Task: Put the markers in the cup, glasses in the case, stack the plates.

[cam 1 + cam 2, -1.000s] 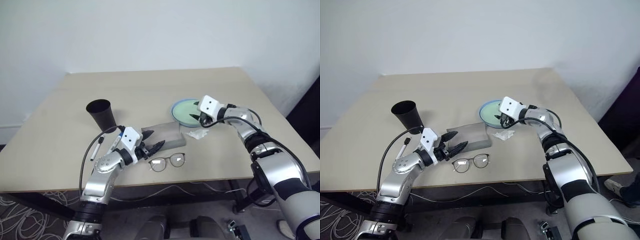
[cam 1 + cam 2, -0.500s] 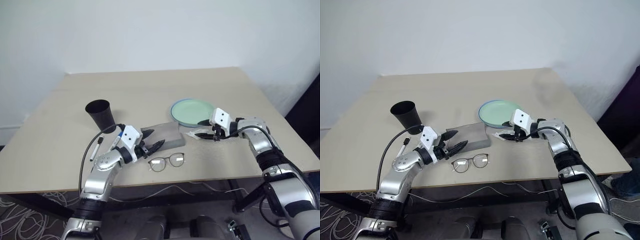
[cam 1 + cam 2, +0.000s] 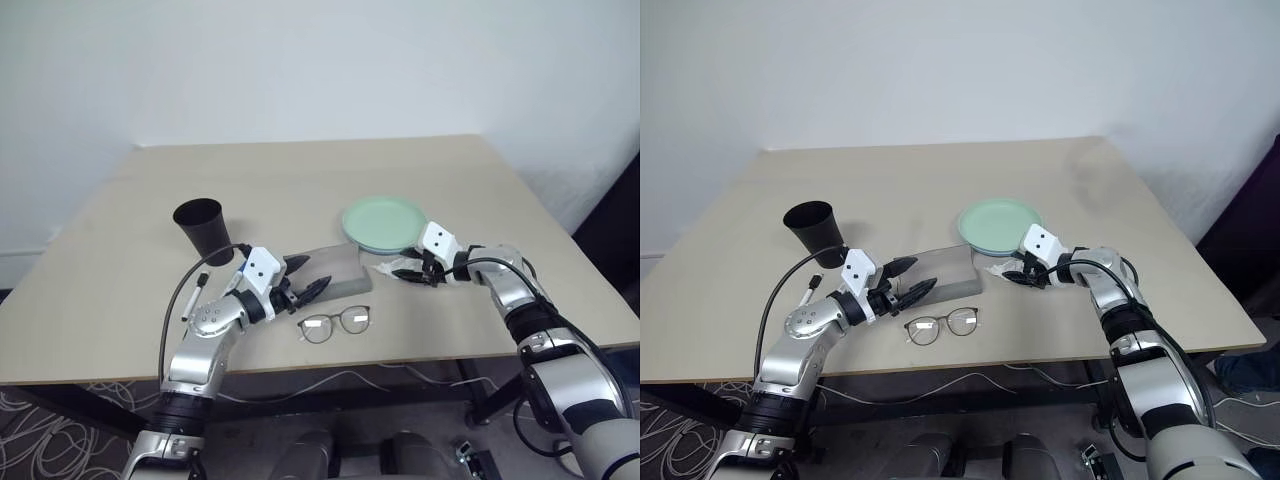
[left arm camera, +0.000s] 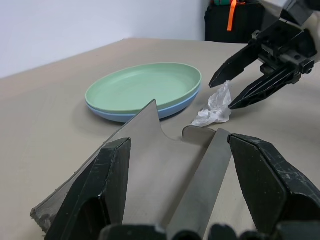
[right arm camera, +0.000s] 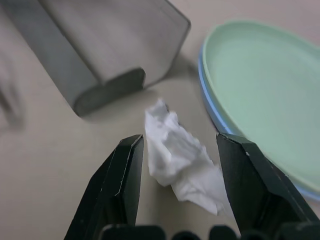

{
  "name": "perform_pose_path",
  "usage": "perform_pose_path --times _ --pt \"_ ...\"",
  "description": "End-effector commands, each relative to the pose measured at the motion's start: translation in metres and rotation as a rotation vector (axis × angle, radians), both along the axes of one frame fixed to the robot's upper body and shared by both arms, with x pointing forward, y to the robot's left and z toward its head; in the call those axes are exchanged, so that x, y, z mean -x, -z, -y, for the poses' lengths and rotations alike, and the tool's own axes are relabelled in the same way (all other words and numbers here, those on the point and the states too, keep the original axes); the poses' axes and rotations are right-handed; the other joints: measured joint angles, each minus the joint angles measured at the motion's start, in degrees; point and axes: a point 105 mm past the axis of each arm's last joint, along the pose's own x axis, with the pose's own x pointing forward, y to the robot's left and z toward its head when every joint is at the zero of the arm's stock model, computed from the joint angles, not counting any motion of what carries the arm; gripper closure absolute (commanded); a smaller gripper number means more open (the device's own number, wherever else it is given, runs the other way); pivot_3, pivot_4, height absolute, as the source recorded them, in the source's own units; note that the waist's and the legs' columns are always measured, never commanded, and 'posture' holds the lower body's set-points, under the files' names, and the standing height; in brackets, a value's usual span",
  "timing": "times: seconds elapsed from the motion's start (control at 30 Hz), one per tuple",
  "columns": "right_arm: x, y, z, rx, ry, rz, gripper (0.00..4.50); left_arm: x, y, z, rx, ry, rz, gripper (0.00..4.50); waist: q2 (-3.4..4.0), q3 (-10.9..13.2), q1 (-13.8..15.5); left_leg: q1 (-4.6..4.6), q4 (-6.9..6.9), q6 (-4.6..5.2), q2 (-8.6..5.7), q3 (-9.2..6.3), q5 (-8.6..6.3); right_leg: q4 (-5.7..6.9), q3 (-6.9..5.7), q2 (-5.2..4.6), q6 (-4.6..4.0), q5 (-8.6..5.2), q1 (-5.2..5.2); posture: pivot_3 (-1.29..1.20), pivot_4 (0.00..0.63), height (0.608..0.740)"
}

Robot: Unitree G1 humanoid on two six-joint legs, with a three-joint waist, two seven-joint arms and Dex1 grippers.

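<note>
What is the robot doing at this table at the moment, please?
It is tidying the table. The mint green plate sits stacked on the light blue plate. The right gripper, open, hovers over a crumpled white tissue beside them. The left gripper, open, points at the grey glasses case. The glasses lie on the table, and a marker lies near the black cup.

Table (image 3: 300, 170) — smooth, matt beige top. Cup (image 3: 205, 230) — matt black. Case (image 4: 165, 170) — grey, smooth surface, flat lid. Plates (image 4: 145, 92) — smooth plastic with a soft sheen, mint green on light blue. Tissue (image 5: 180, 160) — crumpled white paper, rough folds. Glasses (image 3: 335, 322) — thin dark metal wire, clear lenses. Marker (image 3: 189, 298) — white plastic, black ends.
</note>
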Motion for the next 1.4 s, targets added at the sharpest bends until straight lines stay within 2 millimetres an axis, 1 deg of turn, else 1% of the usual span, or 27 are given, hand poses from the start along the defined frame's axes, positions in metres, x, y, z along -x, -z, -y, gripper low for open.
perform_pose_path --times 0.03,0.17,0.2,0.23,0.3,0.4,0.53,0.6,0.7,0.8,0.97,1.13,1.23,1.3,1.33,1.37,1.4 --pt "-0.011 -0.021 -0.003 -0.013 0.010 0.059 2.59 -0.004 -0.014 -0.003 0.001 -0.006 0.058 1.21 0.00 0.0 0.0 0.00 0.00 0.00 0.00 0.00 0.00 0.00 0.00 0.00 0.00 0.00 0.00 0.00 0.000 0.737" --pt "-0.011 -0.023 -0.003 -0.016 -0.001 0.060 4.02 -0.004 -0.014 -0.002 0.002 -0.006 0.057 1.21 0.00 0.0 0.0 0.00 0.00 0.00 0.00 0.00 0.00 0.00 0.00 0.02 0.00 0.00 0.00 0.00 0.000 0.737" --pt "-0.011 -0.023 -0.004 -0.016 -0.004 0.061 4.31 -0.004 -0.014 -0.002 0.002 -0.005 0.057 1.21 0.00 0.0 0.0 0.00 0.00 0.00 0.00 0.00 0.00 0.00 0.00 0.02 0.00 0.00 0.00 0.00 0.000 0.737" --pt "-0.011 -0.024 -0.004 -0.017 -0.007 0.063 4.47 -0.004 -0.014 -0.002 0.002 -0.005 0.057 1.21 0.00 0.0 -0.1 0.00 0.00 0.00 0.00 0.00 0.00 0.00 0.00 0.03 0.00 0.00 0.00 0.00 0.000 0.737" --pt "-0.011 -0.029 -0.004 -0.026 -0.016 0.076 4.47 -0.004 -0.014 -0.002 0.003 -0.005 0.057 1.21 0.00 0.0 0.0 0.00 0.00 0.00 0.00 0.00 0.00 0.00 0.00 0.03 0.00 0.00 0.00 0.00 0.000 0.737" --pt "-0.012 -0.041 -0.007 -0.053 -0.037 0.117 4.47 -0.004 -0.014 -0.002 0.003 -0.006 0.057 1.21 0.00 0.0 0.0 0.00 0.01 0.00 0.00 0.00 0.00 0.00 0.00 0.04 0.00 0.00 0.00 0.00 0.000 0.737" --pt "-0.020 -0.067 -0.013 -0.111 -0.030 0.178 4.47 -0.004 -0.014 -0.003 0.001 -0.006 0.057 1.21 0.01 0.0 0.0 0.00 0.01 0.00 0.00 0.01 0.00 0.00 0.00 0.04 0.00 0.00 0.00 0.00 0.000 0.737" --pt "-0.023 -0.076 -0.015 -0.133 -0.030 0.190 4.47 -0.004 -0.014 -0.003 0.001 -0.006 0.057 1.21 0.01 0.0 -0.1 -0.01 0.01 0.00 0.00 0.01 0.00 0.01 0.00 0.04 0.00 0.00 -0.02 0.00 0.000 0.737" --pt "-0.029 -0.084 -0.018 -0.159 -0.008 0.202 4.47 -0.004 -0.014 -0.003 0.000 -0.007 0.058 1.21 0.01 0.0 -0.1 0.00 0.01 0.00 0.04 -0.01 0.00 0.01 -0.01 0.04 -0.01 0.01 -0.02 0.00 0.000 0.737" --pt "-0.038 -0.086 -0.021 -0.152 0.033 0.210 4.47 -0.004 -0.014 -0.003 0.001 -0.006 0.059 1.21 0.01 0.0 -0.1 0.00 0.00 0.00 0.05 -0.01 0.00 0.01 0.00 0.06 -0.02 0.02 -0.03 0.00 0.000 0.737" --pt "-0.049 -0.082 -0.026 -0.103 0.097 0.239 4.47 -0.004 -0.014 -0.003 0.000 -0.008 0.061 1.21 0.01 0.0 0.0 -0.01 0.00 0.00 0.03 0.02 0.00 0.00 0.00 0.07 -0.03 0.03 -0.06 0.00 0.000 0.737" --pt "-0.053 -0.073 -0.026 -0.048 0.135 0.240 4.47 -0.004 -0.014 -0.004 -0.001 -0.015 0.063 1.21 0.02 0.0 0.0 -0.01 -0.02 -0.01 0.03 0.03 0.00 0.01 0.01 0.10 -0.03 0.03 -0.07 0.00 0.000 0.737" --pt "-0.055 -0.070 -0.023 -0.039 0.162 0.239 3.90 -0.003 -0.013 -0.005 0.000 -0.020 0.062 1.21 0.03 0.0 -0.1 0.00 -0.03 -0.01 0.03 0.03 0.00 0.01 0.03 0.13 -0.03 0.04 -0.08 0.00 0.000 0.737" --pt "-0.055 -0.070 -0.022 -0.044 0.166 0.238 3.27 -0.002 -0.013 -0.005 0.000 -0.022 0.061 1.21 0.03 0.0 -0.1 0.00 -0.04 -0.01 0.03 0.03 0.00 0.01 0.04 0.14 -0.03 0.04 -0.08 0.00 0.000 0.737" --pt "-0.055 -0.070 -0.023 -0.047 0.163 0.243 2.82 -0.002 -0.013 -0.005 0.000 -0.023 0.060 1.21 0.04 0.0 -0.1 0.00 -0.04 -0.01 0.03 0.03 0.00 0.01 0.04 0.14 -0.03 0.04 -0.08 0.00 0.000 0.737" --pt "-0.055 -0.070 -0.022 -0.049 0.164 0.250 2.54 -0.002 -0.013 -0.005 0.000 -0.024 0.060 1.21 0.04 0.0 -0.1 0.00 -0.04 -0.01 0.03 0.03 0.00 0.01 0.05 0.15 -0.03 0.04 -0.09 0.00 0.000 0.737" --pt "-0.055 -0.072 -0.022 -0.055 0.164 0.257 2.15 -0.002 -0.013 -0.005 0.000 -0.024 0.059 1.21 0.04 0.0 -0.1 0.00 -0.04 -0.01 0.03 0.03 0.00 0.01 0.05 0.15 -0.03 0.04 -0.09 0.00 0.000 0.737"
